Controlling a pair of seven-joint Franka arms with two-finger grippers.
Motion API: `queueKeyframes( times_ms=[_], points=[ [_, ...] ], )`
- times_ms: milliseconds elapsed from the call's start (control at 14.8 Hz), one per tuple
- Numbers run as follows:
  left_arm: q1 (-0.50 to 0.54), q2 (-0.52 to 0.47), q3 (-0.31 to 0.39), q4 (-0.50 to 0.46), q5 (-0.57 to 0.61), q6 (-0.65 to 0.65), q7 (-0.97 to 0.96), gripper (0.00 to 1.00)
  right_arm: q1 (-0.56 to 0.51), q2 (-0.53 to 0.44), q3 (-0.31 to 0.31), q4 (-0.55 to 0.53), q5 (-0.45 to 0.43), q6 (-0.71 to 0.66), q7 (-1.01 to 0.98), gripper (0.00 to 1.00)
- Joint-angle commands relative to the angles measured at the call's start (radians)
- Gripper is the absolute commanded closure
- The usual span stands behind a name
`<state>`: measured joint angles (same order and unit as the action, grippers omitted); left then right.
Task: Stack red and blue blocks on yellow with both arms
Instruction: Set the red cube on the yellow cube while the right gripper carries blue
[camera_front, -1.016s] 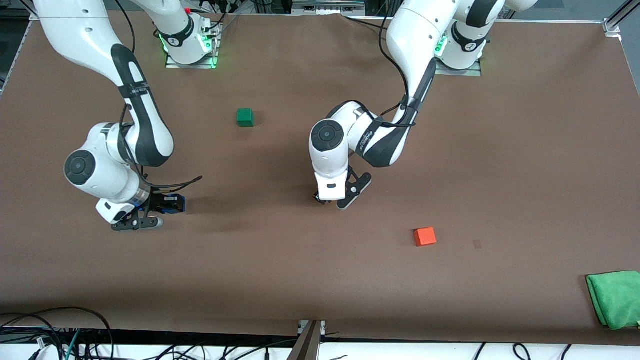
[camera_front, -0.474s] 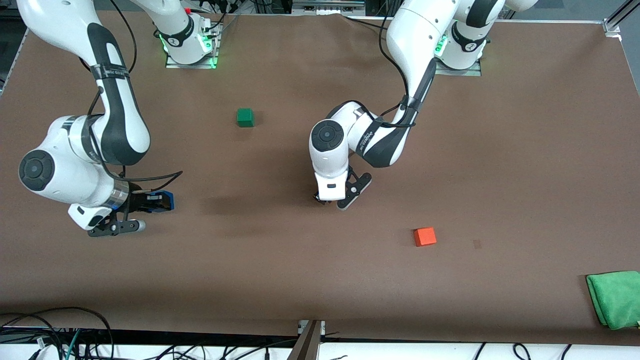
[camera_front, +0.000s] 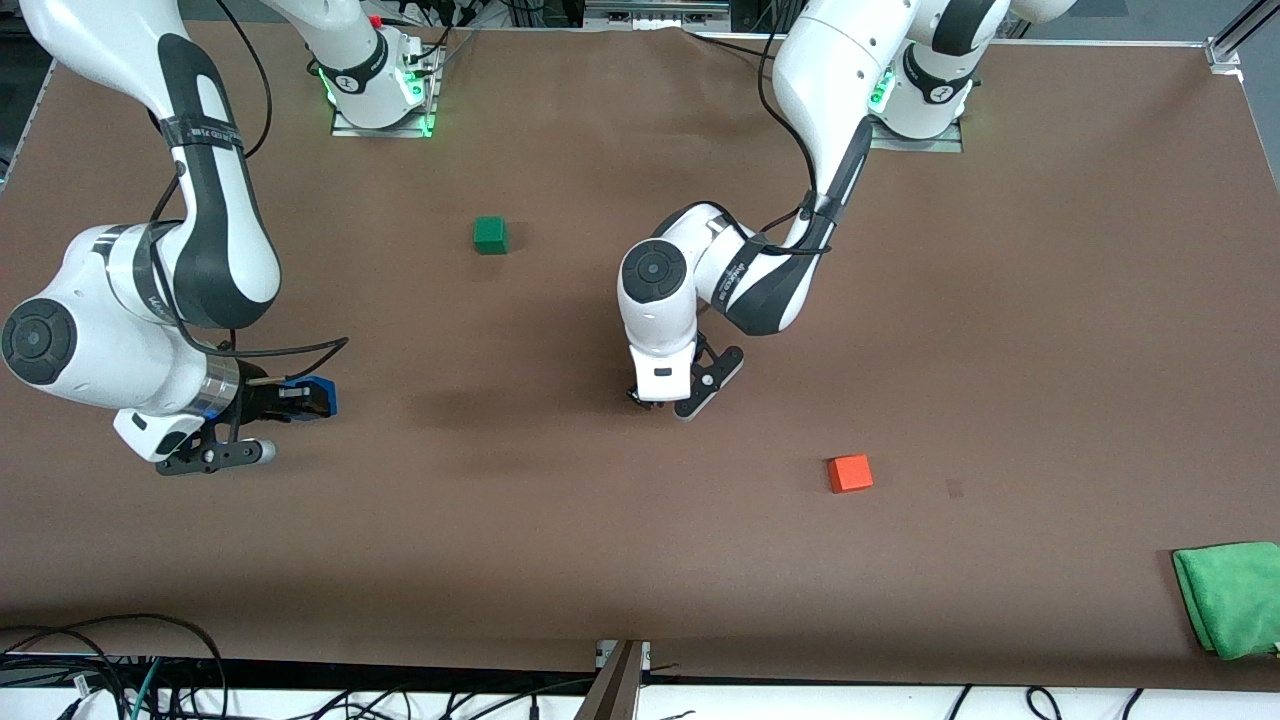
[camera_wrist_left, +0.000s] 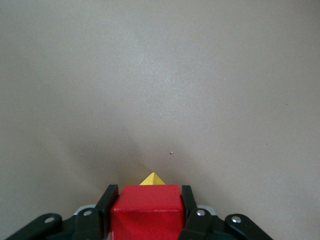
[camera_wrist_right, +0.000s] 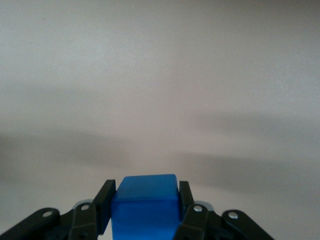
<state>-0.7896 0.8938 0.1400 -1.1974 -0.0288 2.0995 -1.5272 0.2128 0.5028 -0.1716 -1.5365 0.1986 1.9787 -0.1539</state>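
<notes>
Two cubes are gripped: the right gripper (camera_front: 300, 398) clamps the blue cube (camera_wrist_right: 145, 206) above the desk (camera_front: 1000, 300) at its own end, while the left gripper (camera_wrist_left: 145, 210) squeezes the red cube (camera_wrist_left: 145, 211) low at mid-desk, directly over the yellow cube (camera_wrist_left: 153, 179).

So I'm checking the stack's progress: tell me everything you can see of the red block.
The red block is a small plain matte cube, deep red, with crisp edges and no markings. It sits upright and square between the two black fingers of the left hand, which is shut on it. A corner of the yellow block peeks out just past its top edge. In the front view the arm hides it.
</notes>
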Motion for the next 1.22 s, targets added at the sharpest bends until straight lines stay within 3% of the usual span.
queueKeyframes(
  times_ms=[0, 339, 745, 881, 1152],
  points=[
    [-0.002, 0.013, 0.003, 0.027, 0.03, -0.01, -0.004, 0.5, -0.004, -0.012, 0.001, 0.007, -0.008, -0.024, -0.007, 0.99],
    [-0.003, 0.014, 0.001, 0.025, 0.055, -0.01, -0.005, 0.22, -0.004, -0.013, -0.005, 0.007, -0.008, -0.024, -0.007, 0.99],
    [-0.02, 0.017, 0.001, 0.035, 0.055, -0.016, -0.01, 0.13, -0.004, -0.013, -0.005, 0.007, -0.008, -0.024, -0.007, 0.99],
    [-0.02, 0.007, 0.0, 0.041, 0.055, -0.039, -0.004, 0.0, -0.004, -0.013, -0.005, 0.007, -0.008, -0.026, -0.007, 0.99],
    [-0.013, 0.007, -0.008, 0.176, 0.046, -0.197, 0.068, 0.0, -0.004, -0.013, -0.005, 0.007, -0.008, -0.026, -0.007, 0.99]
  ],
)
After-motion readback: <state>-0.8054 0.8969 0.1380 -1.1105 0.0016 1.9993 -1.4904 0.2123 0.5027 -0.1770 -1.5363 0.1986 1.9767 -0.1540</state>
